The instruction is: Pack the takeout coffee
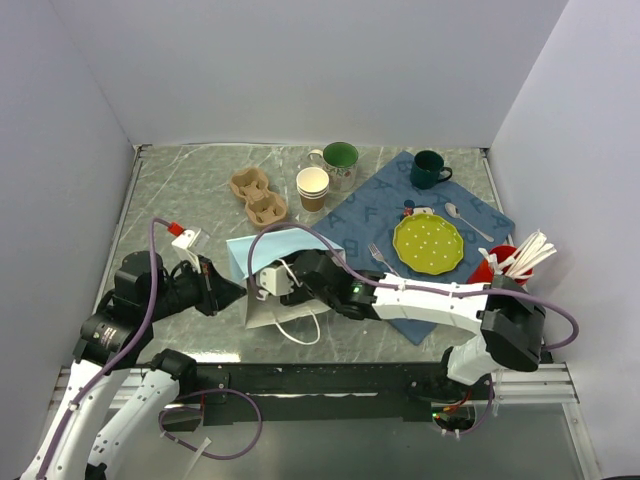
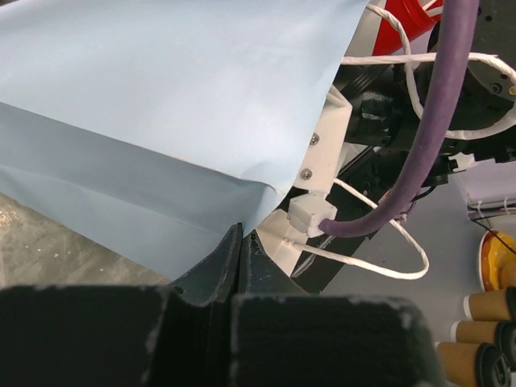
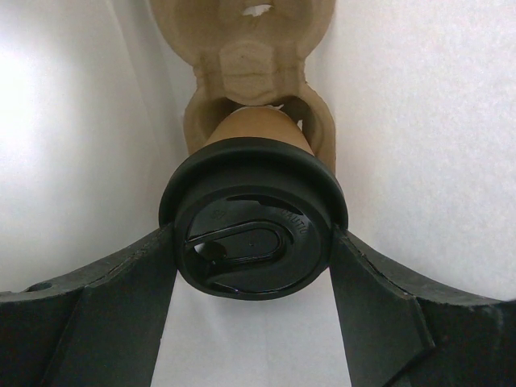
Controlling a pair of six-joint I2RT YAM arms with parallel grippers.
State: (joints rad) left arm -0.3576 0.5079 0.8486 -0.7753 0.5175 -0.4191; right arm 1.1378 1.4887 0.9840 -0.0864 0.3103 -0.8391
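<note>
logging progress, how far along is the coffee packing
Done: the takeout coffee is lidded and inside the blue paper bag, at a pulp carrier. In hand: the right fingers grip its lid while the left fingers pinch the bag's edge. Still to do: letting go and pulling the arm out.

right end effector (image 3: 251,242) hidden inside bag (image 1: 250,256), cup (image 3: 246,127) mostly behind lid (image 3: 253,222)

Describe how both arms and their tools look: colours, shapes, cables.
Both arms are white tubular links joined by chunky black joints. The left arm carries a looping purple cable and a white connector with a red tip. The right arm has its own purple cable and a small green light. The left tool and right tool have dark, tapering fingers.
</note>
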